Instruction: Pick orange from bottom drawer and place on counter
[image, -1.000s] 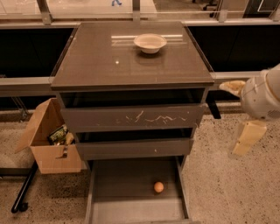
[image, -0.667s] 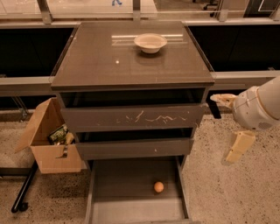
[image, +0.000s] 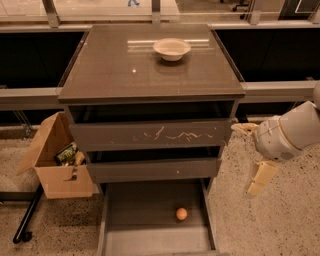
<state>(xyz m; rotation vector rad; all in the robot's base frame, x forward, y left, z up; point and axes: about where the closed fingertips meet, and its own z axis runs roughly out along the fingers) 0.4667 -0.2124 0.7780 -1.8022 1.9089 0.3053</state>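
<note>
— One orange (image: 181, 213) is seen on the floor of the open bottom drawer (image: 135, 220), right of its middle.
— And the end effector (image: 250, 155)?
— It is held off the front right corner of the worktop (image: 115, 70), lower than it, with fingers (image: 261, 178) spread wide and nothing gripped. A bowl (image: 171, 48) is placed near the back edge.

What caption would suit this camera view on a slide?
Robot gripper, fingers open, hovers beside the cabinet; orange lies in the pulled-out bottom drawer, white bowl on the counter.
</note>
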